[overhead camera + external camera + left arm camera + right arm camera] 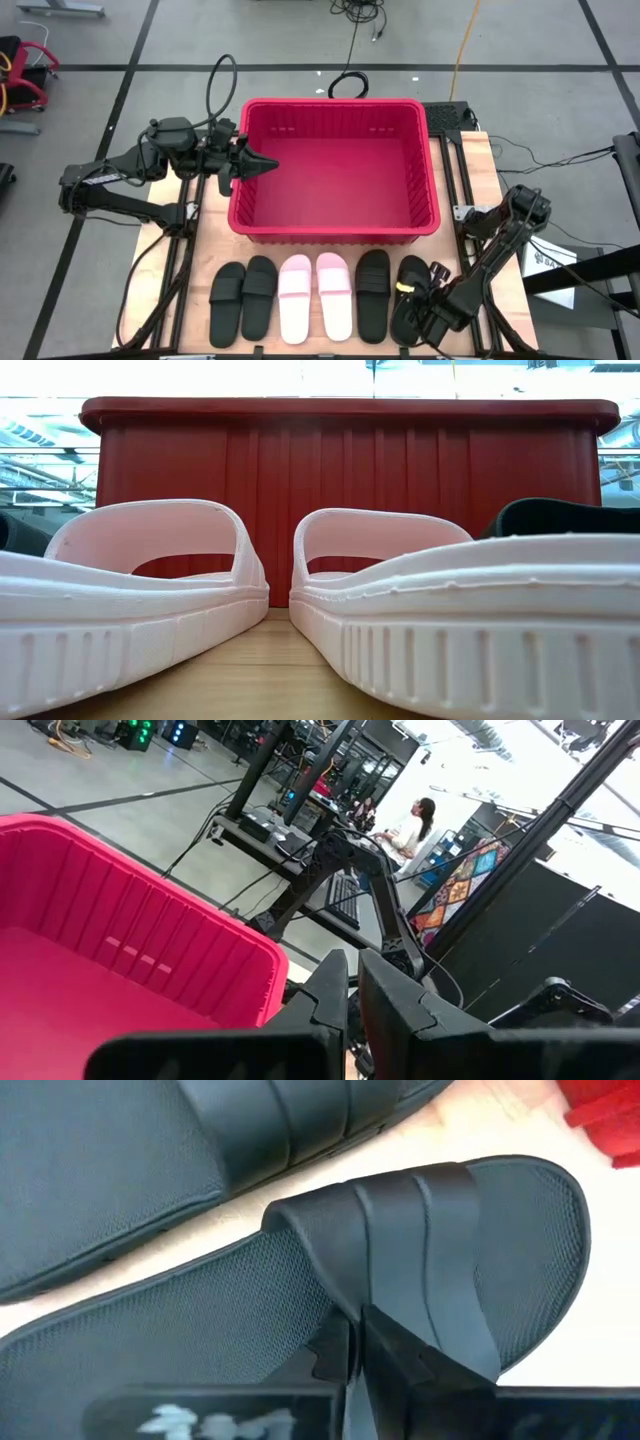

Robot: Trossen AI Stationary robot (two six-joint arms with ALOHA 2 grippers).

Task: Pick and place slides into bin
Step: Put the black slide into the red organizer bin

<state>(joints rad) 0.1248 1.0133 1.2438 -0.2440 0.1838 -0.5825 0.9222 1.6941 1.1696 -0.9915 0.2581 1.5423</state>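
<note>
The red bin (335,222) stands at the middle of the table; it also shows in the low view (350,450). Six slides lie in a row on their soles along the near edge: two black (243,298), two pink (315,296), two black (390,296). The pink pair fills the low view (380,610). My right gripper (425,312) is down on the rightmost black slide (300,1300), shut on its strap. My left gripper (268,162) is shut and empty, level, over the bin's left rim (262,960). My right gripper pinches the heel-side edge of the black slide's wide strap (345,1295), near the middle of its arch, between its two fingers. The fingers slant down from the table's right near side. The slide lies flat on the table.
The table's wooden top (470,170) shows on both sides of the bin. Cables (345,80) lie on the floor beyond the far edge. A seated person (412,825) shows far off in the room beyond the table.
</note>
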